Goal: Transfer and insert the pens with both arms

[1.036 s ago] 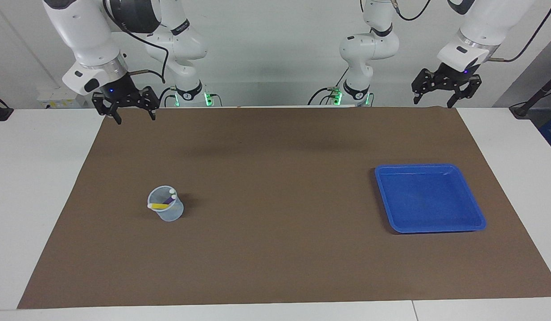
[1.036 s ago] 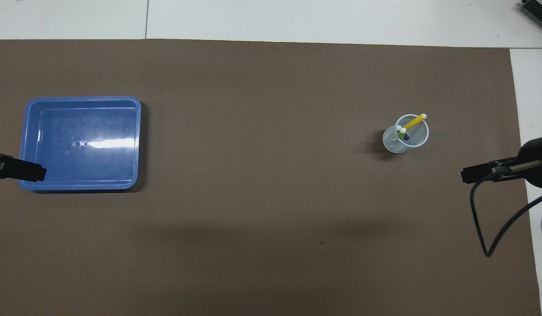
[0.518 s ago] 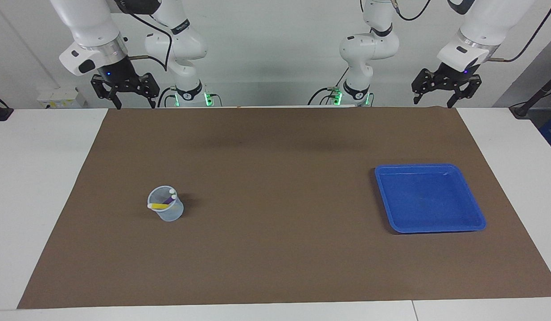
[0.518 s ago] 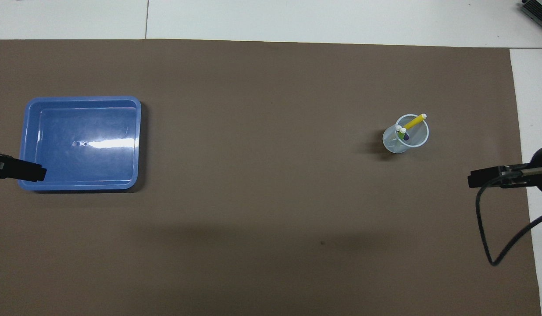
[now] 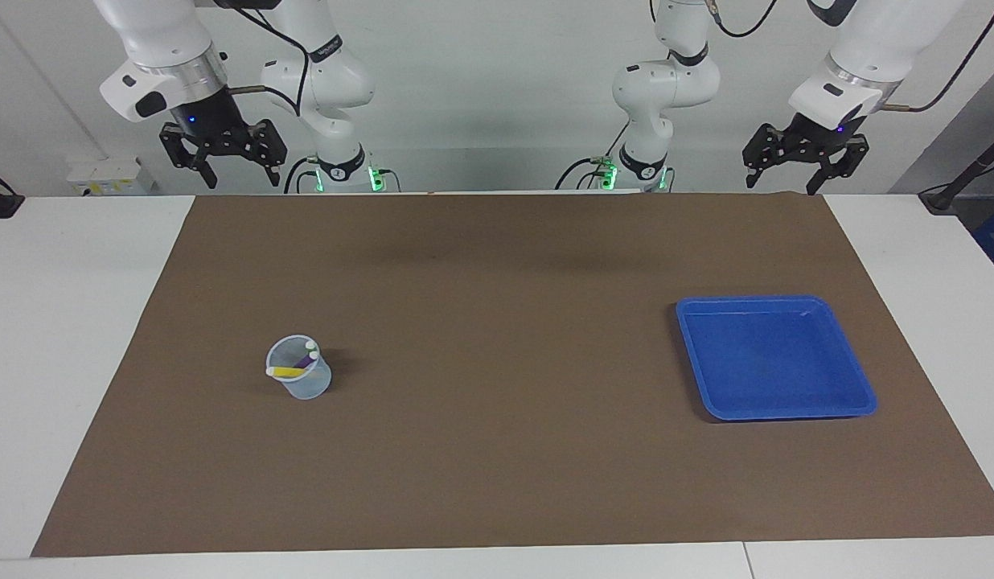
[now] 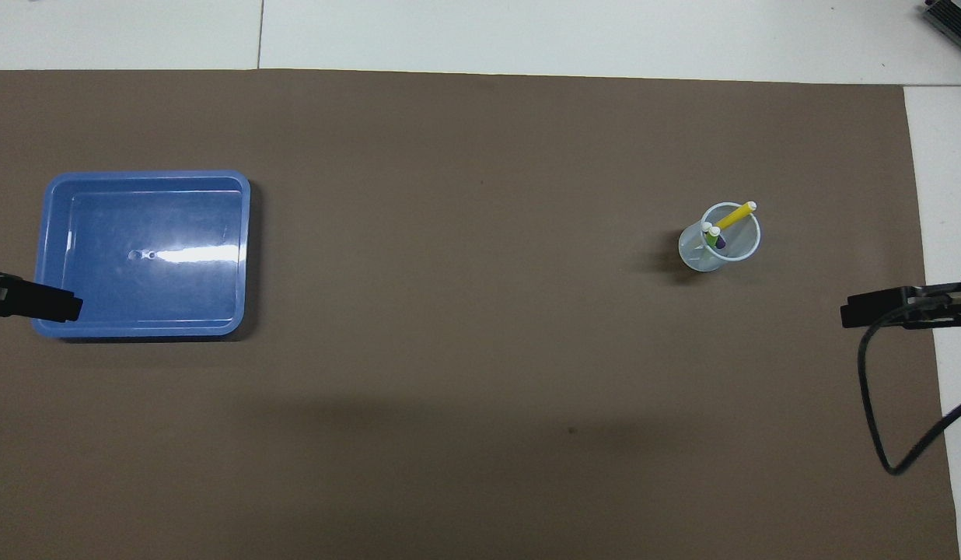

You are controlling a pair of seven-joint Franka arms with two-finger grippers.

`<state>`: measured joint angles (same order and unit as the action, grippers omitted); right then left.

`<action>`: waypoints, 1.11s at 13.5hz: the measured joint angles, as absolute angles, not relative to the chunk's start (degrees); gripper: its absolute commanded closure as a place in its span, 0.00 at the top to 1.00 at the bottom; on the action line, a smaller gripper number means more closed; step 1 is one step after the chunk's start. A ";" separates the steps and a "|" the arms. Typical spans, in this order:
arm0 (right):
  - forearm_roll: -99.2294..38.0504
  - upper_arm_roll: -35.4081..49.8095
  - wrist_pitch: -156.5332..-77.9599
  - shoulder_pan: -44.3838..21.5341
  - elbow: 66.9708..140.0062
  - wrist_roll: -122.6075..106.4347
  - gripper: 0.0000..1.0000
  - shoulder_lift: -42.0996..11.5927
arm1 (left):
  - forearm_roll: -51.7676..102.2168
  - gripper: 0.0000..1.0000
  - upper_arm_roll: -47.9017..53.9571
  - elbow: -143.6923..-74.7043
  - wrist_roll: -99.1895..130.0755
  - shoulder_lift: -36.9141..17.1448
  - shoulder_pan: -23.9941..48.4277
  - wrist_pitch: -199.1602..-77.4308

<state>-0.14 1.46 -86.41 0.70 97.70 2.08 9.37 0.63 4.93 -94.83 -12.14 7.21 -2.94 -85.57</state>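
The three pens stand together in a clear plastic cup (image 5: 301, 379) on the brown mat, toward the right arm's end. The yellow pen (image 5: 288, 371) leans across the rim, and the purple pen (image 5: 306, 360) sits beside it. The overhead view shows the cup (image 6: 718, 250) with the yellow pen (image 6: 735, 215), the green pen (image 6: 709, 236) and the purple pen (image 6: 720, 244). My right gripper (image 5: 240, 177) is open and empty, high over the mat's cup-side end. My left gripper (image 5: 782, 185) is open and empty, and waits raised at the mat's other end.
A blue tray (image 5: 754, 301) with nothing in it lies on the mat toward the left arm's end; it also shows in the overhead view (image 6: 146, 175). The brown mat (image 5: 497, 273) covers most of the white table. A black cable (image 6: 877, 420) hangs from the right arm.
My right gripper has risen and drawn back toward the robots' edge and the right arm's end of the table. The left arm, the cup and the pens have not moved.
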 measured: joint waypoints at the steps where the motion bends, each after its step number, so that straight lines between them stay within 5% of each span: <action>1: -0.14 1.30 -85.94 0.72 97.45 2.14 1.00 9.08 | 0.63 1.00 4.93 -94.83 -12.14 7.21 -2.94 -85.57; 15: -0.14 0.49 -86.32 1.97 97.34 2.13 1.00 8.85 | 0.63 1.00 4.93 -94.83 -12.14 7.21 -2.94 -85.57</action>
<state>-0.14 0.49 -86.32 1.97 97.34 2.13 8.85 0.63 4.93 -94.83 -12.14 7.21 -2.94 -85.57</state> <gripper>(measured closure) 0.000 0.000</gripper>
